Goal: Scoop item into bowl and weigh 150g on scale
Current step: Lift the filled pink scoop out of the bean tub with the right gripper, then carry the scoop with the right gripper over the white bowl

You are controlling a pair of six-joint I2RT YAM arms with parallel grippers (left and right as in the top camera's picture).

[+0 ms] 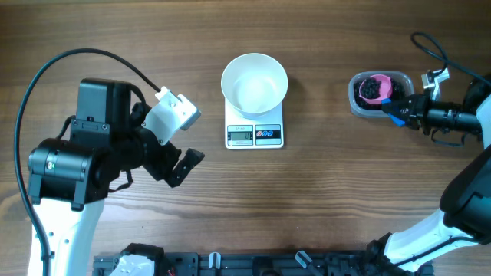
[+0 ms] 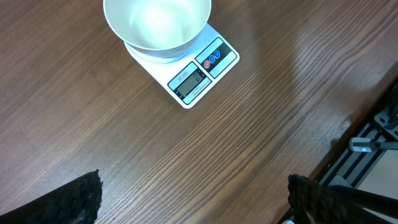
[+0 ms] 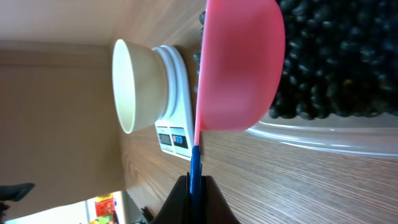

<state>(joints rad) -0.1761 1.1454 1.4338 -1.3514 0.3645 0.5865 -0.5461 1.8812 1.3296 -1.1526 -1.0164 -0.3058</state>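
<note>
At the bottom centre of the right wrist view, nearest to us, the right gripper [image 3: 194,190] has its fingers pinched tight on the thin blue handle of the pink scoop [image 3: 239,68]. The scoop's cup fills the upper middle, held up above the black pellets [image 3: 339,62] heaped in the clear tub [image 3: 323,140] at upper right. We can see that pellets are inside the cup. Farther off, left of centre, the white bowl [image 3: 134,84] sits on the scale [image 3: 177,124].

In the left wrist view, the left gripper [image 2: 196,199] spreads its fingers [image 2: 81,199] wide at the bottom corners, holding nothing, over the wooden table [image 2: 93,124]. Bowl and scale lie beyond, at the top of the frame.
</note>
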